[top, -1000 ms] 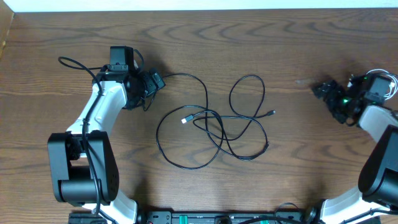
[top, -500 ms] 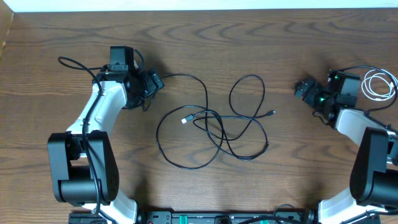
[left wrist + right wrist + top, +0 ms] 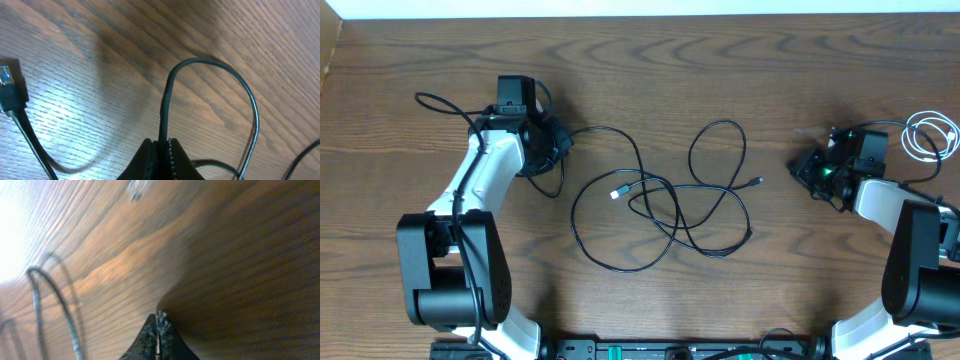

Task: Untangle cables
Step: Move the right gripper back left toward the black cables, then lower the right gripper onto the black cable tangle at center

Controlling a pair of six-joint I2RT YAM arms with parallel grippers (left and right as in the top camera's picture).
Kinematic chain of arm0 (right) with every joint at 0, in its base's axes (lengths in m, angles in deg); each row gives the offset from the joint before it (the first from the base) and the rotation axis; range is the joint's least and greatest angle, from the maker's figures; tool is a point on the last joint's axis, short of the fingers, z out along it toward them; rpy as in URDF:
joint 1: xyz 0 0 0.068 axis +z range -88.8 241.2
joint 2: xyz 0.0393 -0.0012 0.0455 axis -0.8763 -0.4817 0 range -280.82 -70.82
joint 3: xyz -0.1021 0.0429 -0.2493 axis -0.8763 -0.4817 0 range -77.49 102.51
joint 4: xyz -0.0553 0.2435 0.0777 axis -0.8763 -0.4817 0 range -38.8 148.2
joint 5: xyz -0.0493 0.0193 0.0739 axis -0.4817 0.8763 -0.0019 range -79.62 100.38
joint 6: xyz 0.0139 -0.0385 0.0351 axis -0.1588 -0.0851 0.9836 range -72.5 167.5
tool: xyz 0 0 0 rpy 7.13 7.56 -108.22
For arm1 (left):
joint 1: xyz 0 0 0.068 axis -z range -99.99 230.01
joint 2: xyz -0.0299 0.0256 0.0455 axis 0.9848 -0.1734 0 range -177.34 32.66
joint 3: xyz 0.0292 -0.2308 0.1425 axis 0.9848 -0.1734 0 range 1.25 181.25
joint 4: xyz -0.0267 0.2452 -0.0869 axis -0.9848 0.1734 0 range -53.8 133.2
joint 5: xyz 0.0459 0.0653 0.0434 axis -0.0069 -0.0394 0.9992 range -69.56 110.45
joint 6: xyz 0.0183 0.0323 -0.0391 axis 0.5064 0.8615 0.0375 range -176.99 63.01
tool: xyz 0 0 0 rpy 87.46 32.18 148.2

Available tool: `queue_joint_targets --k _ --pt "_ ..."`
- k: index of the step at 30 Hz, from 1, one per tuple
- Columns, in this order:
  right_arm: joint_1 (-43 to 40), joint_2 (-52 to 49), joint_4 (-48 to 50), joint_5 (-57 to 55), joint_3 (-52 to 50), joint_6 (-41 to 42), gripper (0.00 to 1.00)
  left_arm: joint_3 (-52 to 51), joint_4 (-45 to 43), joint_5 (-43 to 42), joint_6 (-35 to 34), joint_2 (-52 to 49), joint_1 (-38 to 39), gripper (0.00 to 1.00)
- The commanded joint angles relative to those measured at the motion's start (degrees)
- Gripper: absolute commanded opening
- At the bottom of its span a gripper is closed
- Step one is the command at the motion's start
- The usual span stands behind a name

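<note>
Overhead view: I see the black cables [image 3: 660, 210] lying as one loose knot of loops in the middle of the wooden table [image 3: 770, 60], its long axis running side to side between my two arms. My left claw [image 3: 558, 143] sits at the knot's left edge, clenched on one black strand. The left wrist view shows that strand rising out of the pinched fingertips and arcing over. My right claw [image 3: 807, 168] is pinched together too, with nothing that I can see between its tips. It stands apart from the knot, and a small plug end [image 3: 757, 181] lies between them, nearer this arm. The white cord [image 3: 928, 135] is coiled separately, beyond the right arm. I judge the next pull should go outward, to the left.
</note>
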Motion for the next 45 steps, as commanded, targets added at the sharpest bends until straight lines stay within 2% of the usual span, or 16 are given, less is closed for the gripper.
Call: queue_joint_targets --k 1,2,4,5,7,10,13,20,23,24,25,27,30,33,41,45 --pt "2.1 -10.4 -6.5 -7.8 -9.0 0.6 0.20 -0.2 0.3 -2.4 -0.4 1.2 0.1 0.25" --pt "2.1 -10.4 -6.5 -7.8 -9.0 0.6 0.28 -0.2 0.3 -2.4 -0.4 1.2 0.1 0.43" --pt "2.1 -10.4 -6.5 -7.8 -9.0 0.6 0.52 -0.2 0.3 -2.4 -0.4 1.2 0.1 0.71" --pt "2.1 -10.4 -6.5 -7.8 -9.0 0.6 0.65 -0.2 0.3 -2.4 -0.4 1.2 0.1 0.77" --pt "2.1 -10.4 -6.7 -7.6 -9.0 0.6 0.75 -0.2 0.4 -2.4 -0.4 1.2 0.1 0.81" --pt "2.1 -10.4 -8.0 -7.5 -9.0 0.6 0.68 -0.2 0.6 -4.5 2.1 1.2 0.2 0.91" --pt "2.1 -8.7 -10.3 -7.5 -9.0 0.6 0.56 -0.2 -1.1 -14.5 12.7 1.3 0.5 0.91" --pt "6.2 5.0 -14.9 -7.7 -9.0 -0.5 0.52 -0.2 -2.6 -16.3 13.6 1.3 2.4 0.93" --pt "11.0 12.0 -14.9 -7.5 -8.8 -0.7 0.58 -0.2 -3.2 -14.8 14.0 1.3 3.6 0.93" --pt "12.8 14.5 -14.7 -7.4 -8.5 -0.7 0.63 -0.2 -3.4 -14.0 14.0 1.3 4.0 0.92" --pt "14.3 16.5 -14.4 -6.9 -8.0 -1.2 0.71 -0.2 -3.4 -13.5 14.0 1.3 4.4 0.92" --pt "16.7 20.5 -13.4 -3.2 -6.8 -3.5 0.99 -0.2 -3.4 -12.1 14.0 1.3 5.2 0.93" --pt "18.5 26.0 -7.5 7.1 -6.1 -3.9 0.99 -0.2 -3.4 -10.5 14.0 1.3 5.8 0.92" --pt "19.6 30.3 2.1 14.2 -6.1 -3.9 0.92 -0.2 -3.3 -7.9 13.9 1.4 6.1 0.92" --pt "28.5 31.0 4.3 8.4 -6.1 -8.7 0.93 -0.2 -2.3 6.6 13.1 2.5 6.1 0.93" --pt "35.1 28.8 4.6 2.1 -6.1 -11.5 0.97 -0.2 -2.2 8.1 13.0 2.8 6.1 0.92"
